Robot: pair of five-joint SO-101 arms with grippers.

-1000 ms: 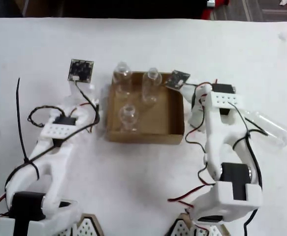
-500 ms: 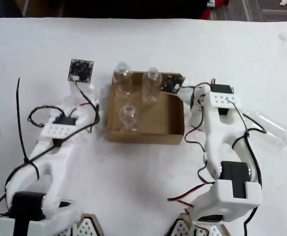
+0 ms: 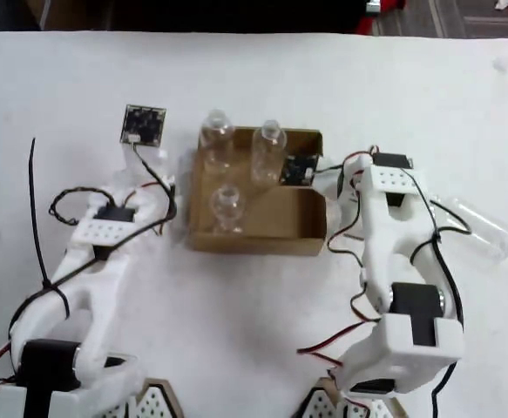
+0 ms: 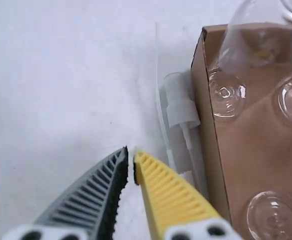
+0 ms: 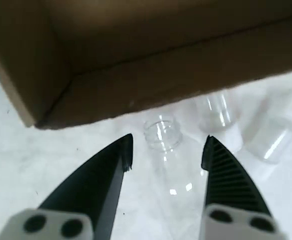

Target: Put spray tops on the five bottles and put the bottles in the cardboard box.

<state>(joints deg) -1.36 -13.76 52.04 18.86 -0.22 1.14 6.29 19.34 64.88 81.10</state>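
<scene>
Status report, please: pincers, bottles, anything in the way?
Left pincer shut near spray top. Right pincer open, bottle between. Cardboard box wall close ahead.

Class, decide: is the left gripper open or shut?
Shut: on the left gripper, the grey and yellow fingertips meet with nothing between them.

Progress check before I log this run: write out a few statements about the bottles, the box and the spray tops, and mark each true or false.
1. Three bottles stand in the cardboard box. True.
2. The bottles in the box have spray tops on. False: their necks are bare.
3. A spray top lies on the table against the box's outer wall. True.
4. The left gripper holds that spray top. False: it is shut on nothing, and the top lies beyond its tips.
5. Every bottle is in the box. False: a bottle lies on its side on the table.
</scene>
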